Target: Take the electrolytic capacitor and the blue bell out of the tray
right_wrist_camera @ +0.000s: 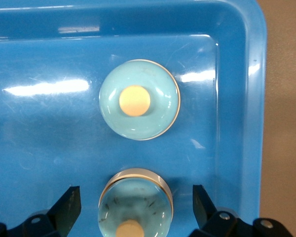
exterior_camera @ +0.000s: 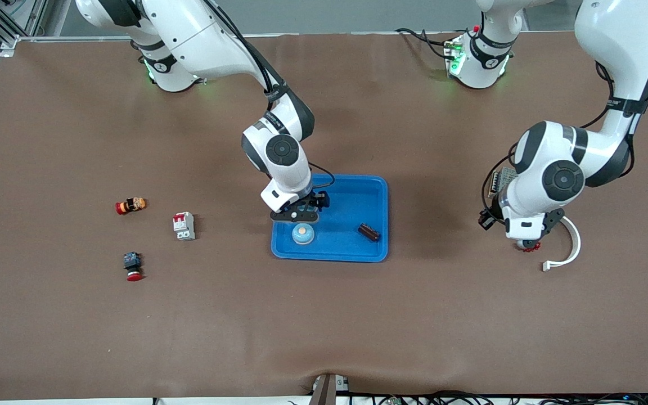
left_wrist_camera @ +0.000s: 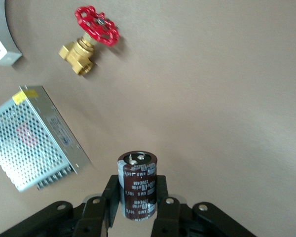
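My right gripper [exterior_camera: 298, 214] is low in the blue tray [exterior_camera: 358, 197], open, its fingers wide on either side of a pale blue bell [right_wrist_camera: 135, 200] without touching it. A second pale blue bell [exterior_camera: 303, 233] sits in the tray just nearer the front camera and also shows in the right wrist view [right_wrist_camera: 139, 99]. A dark brown capacitor [exterior_camera: 369, 232] lies in the tray toward the left arm's end. My left gripper [left_wrist_camera: 137, 197] is shut on another dark brown capacitor [left_wrist_camera: 137, 190], held on its side above the bare table beside the tray; in the front view this gripper [exterior_camera: 522, 237] hides it.
Under the left arm are a red-handled brass valve [left_wrist_camera: 91, 42], a metal mesh box [left_wrist_camera: 34, 138] and a white curved piece [exterior_camera: 568, 242]. Toward the right arm's end lie a red-orange button [exterior_camera: 131, 206], a white breaker [exterior_camera: 184, 226] and a red-capped button [exterior_camera: 133, 265].
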Tool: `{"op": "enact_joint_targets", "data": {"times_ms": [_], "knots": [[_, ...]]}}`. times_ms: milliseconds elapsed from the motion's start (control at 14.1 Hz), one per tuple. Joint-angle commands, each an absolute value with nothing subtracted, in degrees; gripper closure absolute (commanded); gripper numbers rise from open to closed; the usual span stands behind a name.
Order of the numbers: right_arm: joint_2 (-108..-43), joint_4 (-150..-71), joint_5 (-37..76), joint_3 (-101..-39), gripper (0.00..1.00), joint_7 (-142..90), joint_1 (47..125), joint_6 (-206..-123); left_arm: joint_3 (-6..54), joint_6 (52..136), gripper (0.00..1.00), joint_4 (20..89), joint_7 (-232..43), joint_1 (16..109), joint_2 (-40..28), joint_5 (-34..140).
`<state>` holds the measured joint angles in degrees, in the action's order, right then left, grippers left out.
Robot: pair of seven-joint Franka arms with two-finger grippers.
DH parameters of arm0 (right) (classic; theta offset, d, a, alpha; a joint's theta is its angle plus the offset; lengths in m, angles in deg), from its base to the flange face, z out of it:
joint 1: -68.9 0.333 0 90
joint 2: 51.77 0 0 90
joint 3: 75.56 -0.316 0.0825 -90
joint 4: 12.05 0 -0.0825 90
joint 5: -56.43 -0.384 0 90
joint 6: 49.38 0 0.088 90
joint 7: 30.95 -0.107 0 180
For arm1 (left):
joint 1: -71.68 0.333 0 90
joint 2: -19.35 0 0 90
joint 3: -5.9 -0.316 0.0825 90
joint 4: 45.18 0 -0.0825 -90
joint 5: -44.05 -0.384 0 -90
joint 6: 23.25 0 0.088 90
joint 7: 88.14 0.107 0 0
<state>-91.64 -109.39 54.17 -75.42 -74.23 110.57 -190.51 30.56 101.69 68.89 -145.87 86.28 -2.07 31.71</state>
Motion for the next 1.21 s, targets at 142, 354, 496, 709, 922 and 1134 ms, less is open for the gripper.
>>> {"op": "enact_joint_targets", "data": {"times_ms": [142, 354, 496, 709, 922, 1134], "knots": [[-92.9, -109.43, 54.94, -74.94, 0.0, -74.99, 111.44, -192.81, 31.04, 108.48, 1.0, 70.57, -142.72, 90.84, -5.69, 27.2], [-93.43, -109.43, 55.03, -74.94, 0.0, -75.08, 111.52, -193.52, 31.04, 111.38, 1.0, 70.57, -142.72, 91.98, -8.41, 23.93], [-93.34, -109.43, 54.94, -74.94, 0.0, -75.25, 111.52, -193.52, 30.95, 111.83, 1.0, 70.57, -142.72, 91.99, -9.21, 23.4], [-93.25, -109.43, 55.03, -74.94, 0.0, -75.95, 111.52, -193.35, 30.95, 112.36, 1.0, 70.4, -142.72, 92.25, -10.53, 20.94], [-93.25, -109.43, 54.94, -74.94, 0.08, -75.95, 111.44, -193.26, 30.86, 113.15, 1.0, 70.31, -142.72, 92.51, -11.49, 20.5], [-93.16, -109.43, 54.94, -74.94, 0.18, -75.95, 111.44, -192.91, 30.86, 113.5, 1.0, 70.31, -142.72, 92.78, -12.2, 19.27]]}}
